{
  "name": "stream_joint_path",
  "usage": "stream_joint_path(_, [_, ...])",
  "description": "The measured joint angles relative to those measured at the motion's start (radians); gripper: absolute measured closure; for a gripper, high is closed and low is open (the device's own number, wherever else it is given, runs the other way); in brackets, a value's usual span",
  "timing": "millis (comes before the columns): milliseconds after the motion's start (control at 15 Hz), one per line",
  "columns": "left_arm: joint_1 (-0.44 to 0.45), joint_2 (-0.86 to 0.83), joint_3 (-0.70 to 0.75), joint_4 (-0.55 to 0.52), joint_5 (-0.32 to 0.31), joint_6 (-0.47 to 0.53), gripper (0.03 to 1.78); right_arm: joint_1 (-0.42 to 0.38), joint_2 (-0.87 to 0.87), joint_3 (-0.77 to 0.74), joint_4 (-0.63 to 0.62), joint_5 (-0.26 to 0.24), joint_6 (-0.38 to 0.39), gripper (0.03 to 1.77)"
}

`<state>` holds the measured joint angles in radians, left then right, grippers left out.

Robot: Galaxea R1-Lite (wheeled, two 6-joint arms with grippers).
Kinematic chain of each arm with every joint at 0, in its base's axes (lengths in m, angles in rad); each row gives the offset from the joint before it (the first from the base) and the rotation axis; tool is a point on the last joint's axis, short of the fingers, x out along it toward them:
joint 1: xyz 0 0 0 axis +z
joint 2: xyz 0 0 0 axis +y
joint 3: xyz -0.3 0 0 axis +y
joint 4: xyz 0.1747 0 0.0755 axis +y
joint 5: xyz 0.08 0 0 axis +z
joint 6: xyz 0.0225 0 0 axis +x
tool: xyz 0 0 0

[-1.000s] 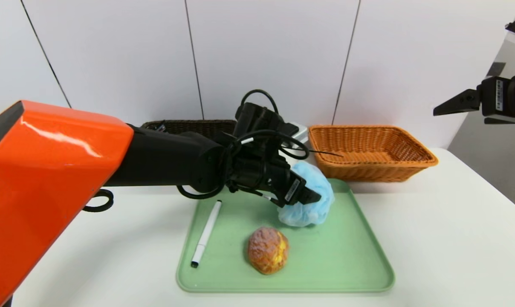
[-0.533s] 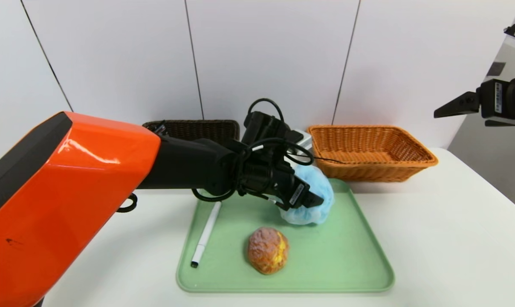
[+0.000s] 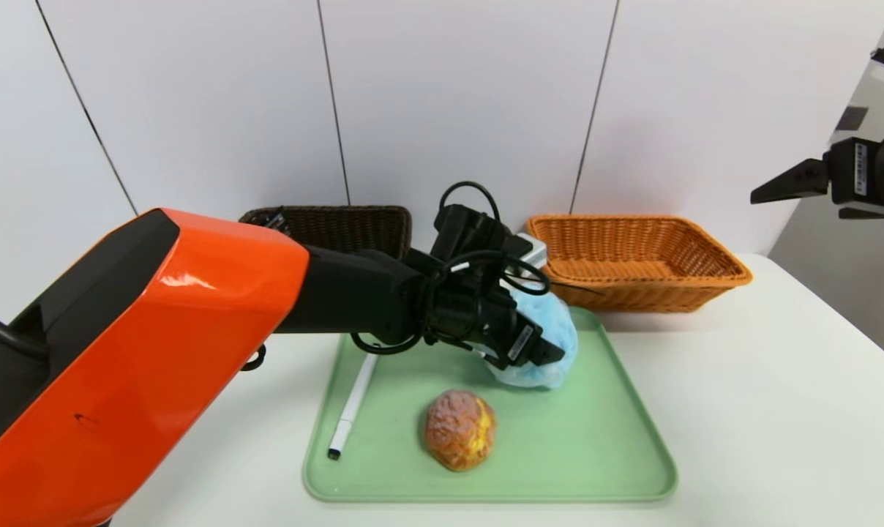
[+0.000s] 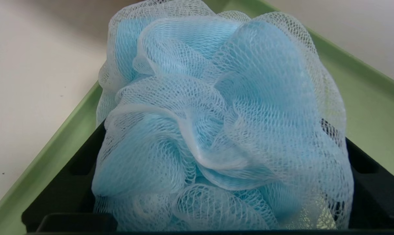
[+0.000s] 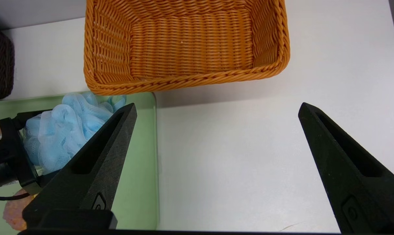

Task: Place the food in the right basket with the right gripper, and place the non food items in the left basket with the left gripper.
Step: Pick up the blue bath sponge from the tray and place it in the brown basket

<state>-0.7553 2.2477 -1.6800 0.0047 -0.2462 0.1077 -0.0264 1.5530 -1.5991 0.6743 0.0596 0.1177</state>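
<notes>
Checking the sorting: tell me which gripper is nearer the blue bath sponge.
Left. The left gripper sits open around the bath sponge on the green tray. The right gripper hangs open, raised, far off beyond the orange basket.

left arm (image 3: 339, 293) blocks the brown basket (image 3: 339, 223); orange basket (image 3: 632, 256) open above.

The left gripper (image 3: 541, 351) covers the nine-o'clock side of the blue mesh sponge (image 3: 552, 333). The arm hides most of the dark basket (image 3: 339, 223) and the pen's (image 3: 350, 410) twelve-o'clock end. The right gripper (image 3: 760, 196) is cut off at three o'clock.
</notes>
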Motion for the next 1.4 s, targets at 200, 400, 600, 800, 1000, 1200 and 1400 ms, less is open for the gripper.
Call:
stream_joint_path(200, [-0.001, 0.015, -0.020, 0.001, 0.001, -0.007, 0.12, -0.007, -0.002, 0.003, 0.001, 0.000, -0.001, 0.09])
stream_joint_path(400, [-0.004, 0.027, -0.037, 0.001, 0.002, -0.013, 0.12, -0.009, -0.003, 0.004, 0.001, 0.001, -0.002, 0.09])
stream_joint_path(600, [-0.006, 0.039, -0.056, -0.001, 0.012, -0.013, 0.45, -0.009, -0.003, 0.009, 0.000, 0.001, -0.003, 0.09])
stream_joint_path(800, [-0.006, 0.043, -0.062, 0.002, 0.012, -0.019, 0.82, -0.009, -0.002, 0.010, 0.000, 0.001, -0.005, 0.09])
stream_joint_path(1000, [-0.006, 0.039, -0.063, 0.007, 0.013, -0.046, 1.04, -0.009, 0.002, 0.010, -0.001, 0.002, -0.005, 0.09])
stream_joint_path(1200, [-0.006, 0.026, -0.071, 0.035, 0.016, -0.095, 1.13, -0.008, 0.006, 0.010, -0.002, 0.006, -0.005, 0.09])
stream_joint_path(1400, [-0.006, 0.016, -0.077, 0.041, 0.016, -0.105, 1.15, -0.004, 0.008, 0.011, -0.002, 0.005, -0.006, 0.09])
